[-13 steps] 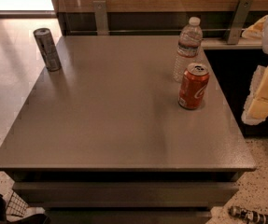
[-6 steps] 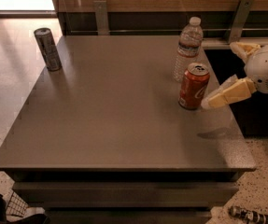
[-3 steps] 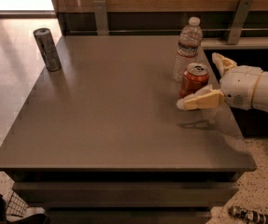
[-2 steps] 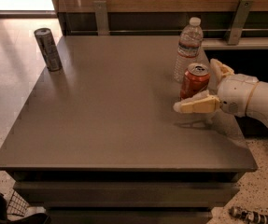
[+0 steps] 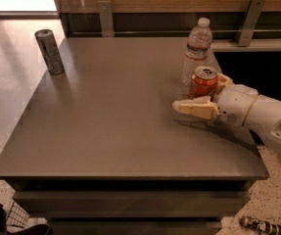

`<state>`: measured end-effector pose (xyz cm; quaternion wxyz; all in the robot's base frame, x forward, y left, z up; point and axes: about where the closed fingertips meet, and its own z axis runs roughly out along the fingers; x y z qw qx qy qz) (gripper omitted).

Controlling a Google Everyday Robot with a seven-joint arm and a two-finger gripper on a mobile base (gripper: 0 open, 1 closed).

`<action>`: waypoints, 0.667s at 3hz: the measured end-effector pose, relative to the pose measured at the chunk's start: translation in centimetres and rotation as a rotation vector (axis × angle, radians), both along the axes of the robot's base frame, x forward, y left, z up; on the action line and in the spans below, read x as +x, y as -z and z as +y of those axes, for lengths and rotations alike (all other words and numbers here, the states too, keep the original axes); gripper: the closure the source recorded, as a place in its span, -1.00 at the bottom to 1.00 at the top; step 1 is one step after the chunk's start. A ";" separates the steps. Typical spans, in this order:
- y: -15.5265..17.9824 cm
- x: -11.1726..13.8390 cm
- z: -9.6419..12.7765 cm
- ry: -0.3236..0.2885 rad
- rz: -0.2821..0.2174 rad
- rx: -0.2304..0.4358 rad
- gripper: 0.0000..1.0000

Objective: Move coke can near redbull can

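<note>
The coke can point(image 5: 202, 81), red-orange with a silver top, stands upright near the right edge of the grey table point(image 5: 110, 131). My gripper point(image 5: 199, 93) reaches in from the right. It is open, with one cream finger point(image 5: 195, 107) in front of the can and the other just behind it, so the can sits between them. The redbull can point(image 5: 49, 51), tall, slim and dark grey, stands upright at the table's far left corner, well apart from the coke can.
A clear plastic water bottle point(image 5: 197, 49) stands just behind the coke can. A wooden wall with metal brackets point(image 5: 105, 17) runs along the back. A small object point(image 5: 262, 225) lies on the floor at the lower right.
My gripper has come in from the right and moved left, so that its fingers now stand on either side of the coke can. The cans and bottle have not moved.
</note>
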<state>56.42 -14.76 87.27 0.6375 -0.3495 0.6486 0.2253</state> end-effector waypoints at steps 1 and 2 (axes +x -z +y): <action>-0.1 0.0 0.2 -0.003 0.003 -0.005 -0.14; -0.1 0.0 0.4 -0.007 0.002 -0.005 0.32</action>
